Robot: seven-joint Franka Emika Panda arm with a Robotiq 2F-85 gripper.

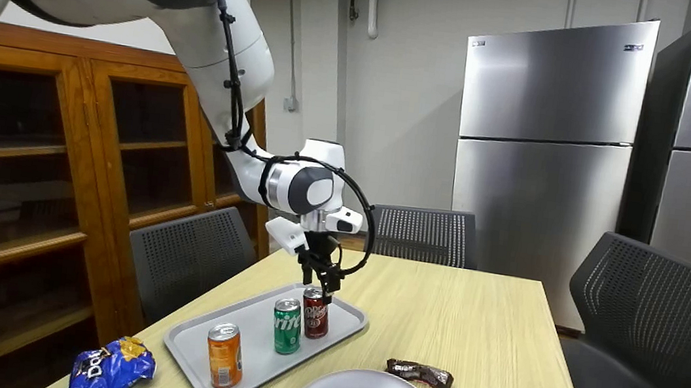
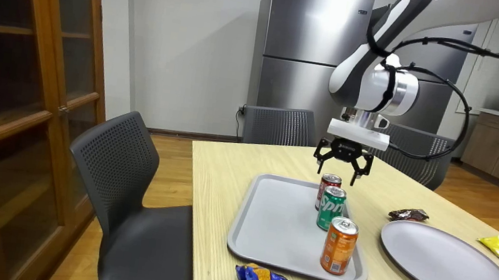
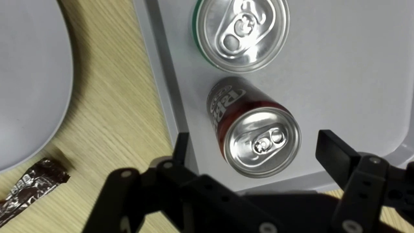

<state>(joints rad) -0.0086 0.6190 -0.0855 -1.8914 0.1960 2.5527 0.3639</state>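
Wrist view: jaws apart, the tool [image 3: 254, 139] is near the mid-frame Dr Pepper can [image 3: 252, 127], whose long axis stands vertical, top up.

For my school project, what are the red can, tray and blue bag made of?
The red can looks like shiny metal: its silver lid glints. The tray is probably plastic, dull grey with smooth rounded corners. The blue bag seems glossy plastic film, crinkled.

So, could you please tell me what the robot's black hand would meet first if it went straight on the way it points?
The hand points downward, so probably the dark red, cylindrical metal Dr Pepper can: in the wrist view it shows between the open jaws, though depth is unclear.
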